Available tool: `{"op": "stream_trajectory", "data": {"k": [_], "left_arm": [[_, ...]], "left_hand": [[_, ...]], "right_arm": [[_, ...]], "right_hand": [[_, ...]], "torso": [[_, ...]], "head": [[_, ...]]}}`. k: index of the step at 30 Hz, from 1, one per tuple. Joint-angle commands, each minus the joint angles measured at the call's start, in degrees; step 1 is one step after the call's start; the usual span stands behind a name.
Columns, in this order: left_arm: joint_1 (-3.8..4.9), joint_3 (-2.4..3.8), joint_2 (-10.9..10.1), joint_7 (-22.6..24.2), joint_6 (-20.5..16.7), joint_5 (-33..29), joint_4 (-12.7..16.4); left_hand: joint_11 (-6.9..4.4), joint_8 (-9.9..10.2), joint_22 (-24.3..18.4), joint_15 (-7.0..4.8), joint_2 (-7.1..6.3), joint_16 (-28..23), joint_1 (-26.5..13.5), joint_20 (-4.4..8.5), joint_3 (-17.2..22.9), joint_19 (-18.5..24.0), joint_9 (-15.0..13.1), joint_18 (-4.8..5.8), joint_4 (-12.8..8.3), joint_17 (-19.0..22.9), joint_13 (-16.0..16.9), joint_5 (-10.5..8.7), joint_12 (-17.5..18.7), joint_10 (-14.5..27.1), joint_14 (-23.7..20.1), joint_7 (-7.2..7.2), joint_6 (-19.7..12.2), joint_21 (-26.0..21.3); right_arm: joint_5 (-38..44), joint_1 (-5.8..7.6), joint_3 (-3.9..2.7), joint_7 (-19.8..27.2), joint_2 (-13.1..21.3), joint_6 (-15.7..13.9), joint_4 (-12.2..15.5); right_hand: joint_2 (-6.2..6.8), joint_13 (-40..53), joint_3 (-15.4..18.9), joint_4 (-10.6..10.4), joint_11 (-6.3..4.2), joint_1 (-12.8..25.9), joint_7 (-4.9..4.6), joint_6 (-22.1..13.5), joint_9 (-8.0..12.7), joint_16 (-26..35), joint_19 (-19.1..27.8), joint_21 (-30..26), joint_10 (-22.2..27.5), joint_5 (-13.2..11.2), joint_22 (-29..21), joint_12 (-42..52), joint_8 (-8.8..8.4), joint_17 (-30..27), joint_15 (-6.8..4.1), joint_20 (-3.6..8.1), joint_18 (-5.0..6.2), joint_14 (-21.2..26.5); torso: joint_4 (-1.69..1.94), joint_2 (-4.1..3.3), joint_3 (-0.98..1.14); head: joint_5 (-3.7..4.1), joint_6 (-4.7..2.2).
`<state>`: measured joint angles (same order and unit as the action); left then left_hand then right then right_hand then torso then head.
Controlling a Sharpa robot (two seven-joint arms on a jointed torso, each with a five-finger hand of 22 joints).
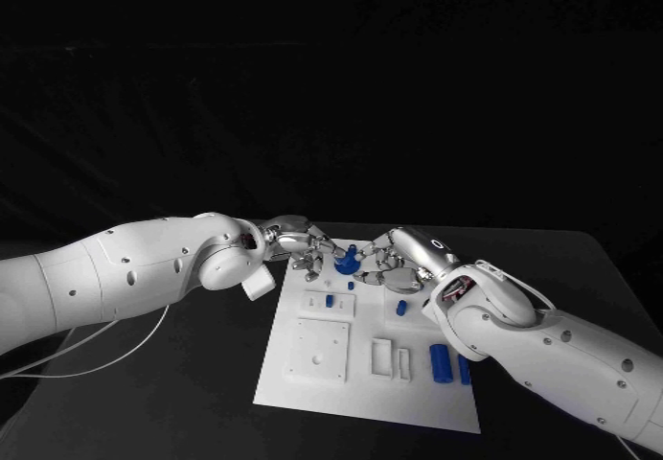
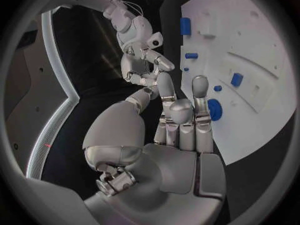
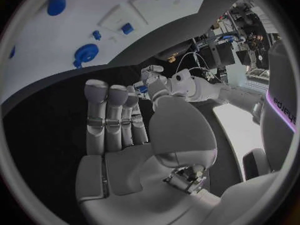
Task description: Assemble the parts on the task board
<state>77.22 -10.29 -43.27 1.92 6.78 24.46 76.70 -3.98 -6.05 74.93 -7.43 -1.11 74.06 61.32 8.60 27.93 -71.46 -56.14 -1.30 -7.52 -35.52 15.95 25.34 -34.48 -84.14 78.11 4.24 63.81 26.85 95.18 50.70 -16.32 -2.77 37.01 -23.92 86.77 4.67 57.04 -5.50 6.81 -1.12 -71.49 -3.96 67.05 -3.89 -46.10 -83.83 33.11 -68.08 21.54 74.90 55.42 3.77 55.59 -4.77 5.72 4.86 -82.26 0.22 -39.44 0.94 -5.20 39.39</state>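
Observation:
The white task board (image 1: 362, 379) lies in the middle of the table. At its far end a blue round part (image 1: 346, 261) stands on it, between my two hands. My left hand (image 1: 297, 240) hovers at the board's far left edge with its fingers (image 2: 199, 87) curled closed right beside that round part (image 2: 214, 109), most likely holding something; contact is unclear. My right hand (image 1: 394, 265) hangs just right of the part, fingers (image 3: 107, 116) curled and close together, palm empty. The round part (image 3: 86, 52) sits on the board beyond them.
More blue parts lie on the board: a small one (image 1: 402, 308) mid-right and two cylinders (image 1: 441, 362) near the right edge. White raised blocks (image 1: 322, 350) take up the board's left and middle. Black table surrounds the board.

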Motion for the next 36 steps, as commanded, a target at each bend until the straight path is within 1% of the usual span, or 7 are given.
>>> {"op": "stream_trajectory", "data": {"k": [1, 7, 14, 16, 17, 20, 36], "left_arm": [[0.07, 0.04, -0.23, -2.85, -5.46, 9.11, 0.89], [0.09, 0.03, -1.18, -9.67, -14.27, 15.79, 3.19], [0.10, -0.10, -2.02, -18.93, -21.61, 22.08, 6.33], [0.09, -0.31, -2.10, -21.52, -23.54, 24.00, 7.15], [0.09, -0.72, -2.22, -22.65, -24.52, 24.87, 7.62], [0.09, -1.51, -2.38, -25.12, -26.72, 26.67, 8.57], [-3.07, -3.31, -1.96, -30.14, -35.19, 28.91, 10.55]], "left_hand": [[-0.49, -0.18, 1.08, -0.52, 0.41, 0.17, 0.91, 0.25, 0.48, -0.45, -3.57, 0.36, 0.07, -0.29, 0.05, 0.51, -0.16, -2.47, 0.50, -5.17, 5.79, 0.36], [-1.04, -0.24, 1.08, -0.77, -1.16, 0.74, 0.82, 0.51, 1.34, -1.27, -3.05, 0.14, -0.17, -2.70, -0.04, 5.09, -1.34, -2.69, 2.19, -5.58, 7.25, 0.87], [-1.14, 1.12, 1.00, -0.73, -2.42, -0.30, 0.75, 0.30, 2.68, -1.88, -2.27, -0.28, 0.39, -4.35, -1.28, 5.75, -2.59, -2.64, 3.27, -5.71, 8.50, 1.09], [-1.17, 1.39, 1.03, -0.63, -2.98, -0.48, 1.15, 0.11, 3.54, -1.85, -2.33, -0.59, 0.86, -5.33, -1.92, 5.33, -2.87, -2.71, 3.42, -5.71, 8.84, 1.15], [-1.19, 1.54, 1.05, -0.66, -2.99, -0.49, 1.62, 0.13, 4.92, -1.84, -2.21, -0.64, 0.64, -5.43, -2.00, 1.11, -2.84, -2.70, 3.44, -5.67, 8.74, 1.19], [-1.16, 1.31, 1.01, -0.45, -4.89, -0.61, 1.10, -0.29, 8.63, -1.85, -2.49, -1.03, 2.01, -5.86, -2.20, -0.33, -3.18, -2.72, 3.60, -5.74, 9.15, 1.49], [-1.18, 1.39, 1.06, -0.23, -5.66, -0.08, 0.74, -1.05, 9.63, -1.82, -2.34, -1.85, 2.51, -6.89, -2.14, -0.32, -4.15, -2.70, 3.86, -5.86, 9.74, 2.09]], "right_arm": [[-3.22, -0.01, -0.73, -0.13, 0.91, 0.47, -1.41], [-9.31, 0.45, -3.98, -0.20, 2.47, -0.18, -5.37], [-14.68, 2.77, -6.74, -0.07, 4.21, -1.14, -10.58], [-15.57, 3.51, -7.55, -0.01, 4.38, -1.31, -12.09], [-15.95, 3.89, -7.88, 0.01, 4.39, -1.40, -12.82], [-16.78, 4.80, -8.50, 0.08, 4.29, -1.56, -14.48], [-18.60, 7.00, -10.14, 0.39, 2.97, -1.24, -18.86]], "right_hand": [[0.27, -0.17, -0.91, 0.12, -0.06, -0.40, -0.20, -0.40, 0.06, 0.36, -2.32, -0.55, 0.42, 0.32, 3.70, -0.34, -0.20, -0.18, 0.00, 0.09, 0.37, 0.22], [0.84, -0.24, -4.21, 1.44, -0.05, -0.52, -0.40, -0.65, 0.09, 0.38, -2.30, -0.57, 0.66, 3.86, 3.76, -0.42, -0.21, -0.21, -0.02, 0.11, 0.38, 0.30], [1.56, -0.28, -7.00, 2.92, -0.07, 0.40, -0.47, -0.58, 0.08, 0.26, -2.23, -0.29, 0.63, 5.53, 3.84, -0.37, -0.21, -0.13, -0.03, 0.12, 0.39, 0.34], [1.61, -0.31, -7.33, 3.19, -0.07, 0.58, -0.46, -0.56, 0.08, 0.20, -2.23, -0.19, 0.61, 5.60, 3.85, -0.38, -0.23, -0.09, -0.04, 0.13, 0.38, 0.30], [1.65, -0.33, -7.65, 3.51, -0.08, 0.77, -0.48, -0.53, 0.07, 0.25, -2.17, -0.03, 0.61, 5.72, 3.87, -0.39, -0.19, -0.12, -0.03, 0.12, 0.37, 0.36], [1.61, -0.35, -7.73, 3.56, -0.09, 0.88, -0.48, -0.55, 0.08, 0.19, -2.20, 0.08, 0.61, 6.02, 3.89, -0.40, -0.20, -0.07, -0.04, 0.13, 0.37, 0.33], [1.62, -0.41, -7.70, 3.64, -0.08, 1.16, -0.48, -0.58, 0.07, 0.23, -2.14, 0.09, 0.63, 6.08, 3.87, -0.44, -0.20, -0.10, -0.03, 0.12, 0.38, 0.36]], "torso": [[0.02, 0.13, -0.06], [-0.14, 0.26, -0.09], [-0.01, 0.74, -0.17], [-0.01, 0.93, -0.17], [0.00, 0.99, -0.18], [0.07, 1.29, -0.12], [0.34, 1.57, 0.13]], "head": [[-0.19, 0.07], [-0.26, 0.45], [-0.54, 1.35], [-0.62, 1.59], [-0.59, 1.74], [-0.70, 2.17], [-0.97, 3.38]]}}
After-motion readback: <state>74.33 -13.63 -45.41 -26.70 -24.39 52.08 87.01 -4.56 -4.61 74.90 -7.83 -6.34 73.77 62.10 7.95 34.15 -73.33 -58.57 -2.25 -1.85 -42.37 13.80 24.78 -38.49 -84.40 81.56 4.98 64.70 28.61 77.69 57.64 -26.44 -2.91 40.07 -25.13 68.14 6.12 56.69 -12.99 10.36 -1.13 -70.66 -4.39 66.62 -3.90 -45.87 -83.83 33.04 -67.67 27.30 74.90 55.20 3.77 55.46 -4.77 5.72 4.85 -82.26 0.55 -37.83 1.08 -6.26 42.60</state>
